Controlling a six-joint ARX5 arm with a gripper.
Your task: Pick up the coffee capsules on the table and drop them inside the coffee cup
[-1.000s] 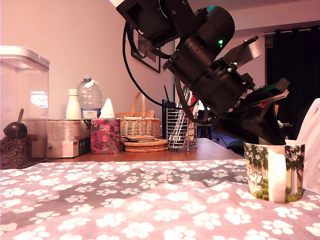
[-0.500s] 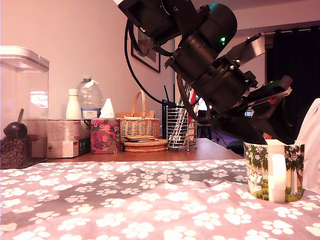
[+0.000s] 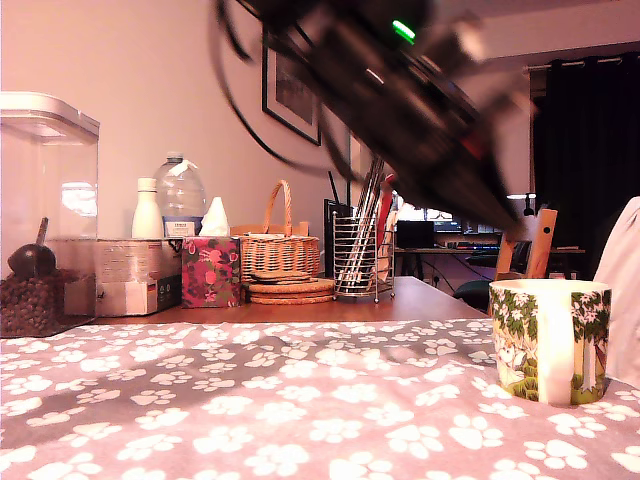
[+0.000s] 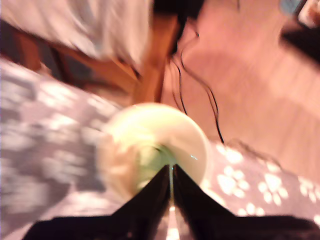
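White tree-printed coffee cup (image 3: 551,340)

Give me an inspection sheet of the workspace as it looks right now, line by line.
Surface: table, paw-print cloth over its near part.
Job's things: coffee cup upright on the cloth at the exterior view's right; no capsules seen on the cloth.
Clutter: basket, wire utensil holder, tissue box, bottles, clear container.
Grippers: pincer motion-blurred above the cup, fingers nearly together.
Cables: black cable on the arm.
Surroundings: wall picture, dark curtain.
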